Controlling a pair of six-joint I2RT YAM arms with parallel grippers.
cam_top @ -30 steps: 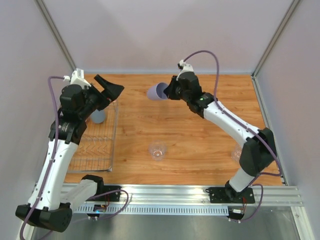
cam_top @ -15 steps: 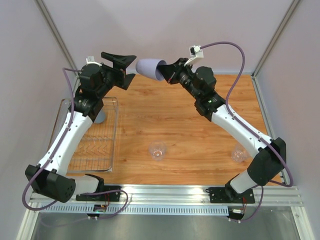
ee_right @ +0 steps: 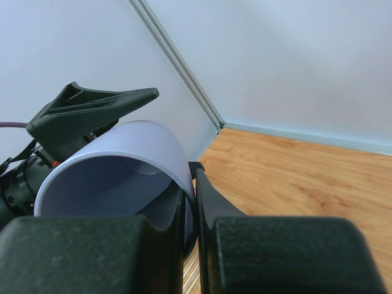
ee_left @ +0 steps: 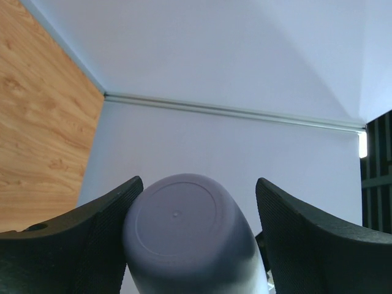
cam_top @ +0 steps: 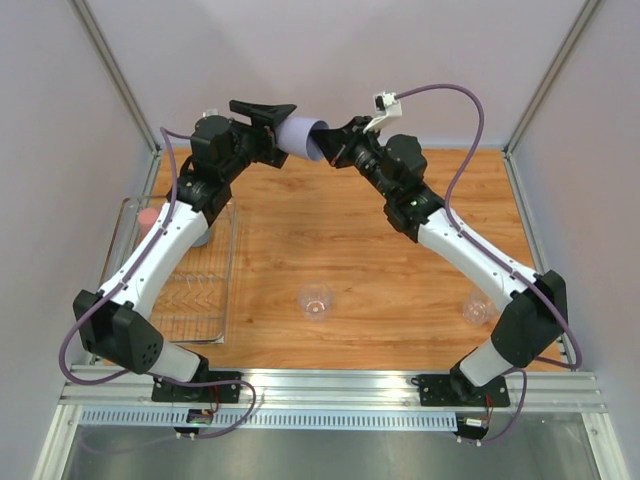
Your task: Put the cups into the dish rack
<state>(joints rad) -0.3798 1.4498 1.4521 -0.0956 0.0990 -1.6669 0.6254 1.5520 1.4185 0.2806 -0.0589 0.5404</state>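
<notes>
The lavender cup [cam_top: 300,135] hangs on its side in the air above the table's back edge. My right gripper [cam_top: 335,150] is shut on its rim, one finger inside and one outside, as the right wrist view [ee_right: 191,184] shows on the cup [ee_right: 116,165]. My left gripper [cam_top: 275,132] is open, its fingers on either side of the cup's base. In the left wrist view [ee_left: 199,184] the cup's bottom [ee_left: 184,233] sits between the pads, close to the left one. The dish rack [cam_top: 190,300] lies at the left and holds the blue cup [cam_top: 200,237] and the pink cup [cam_top: 147,220].
Two clear cups stand on the wooden table, one near the middle front [cam_top: 316,301] and one at the right front [cam_top: 477,306]. Pale walls close in the back and both sides.
My left arm has swung up and to the right, and its open jaws now straddle the lavender cup's base. My right arm has lifted the cup higher and now holds nearly still.
</notes>
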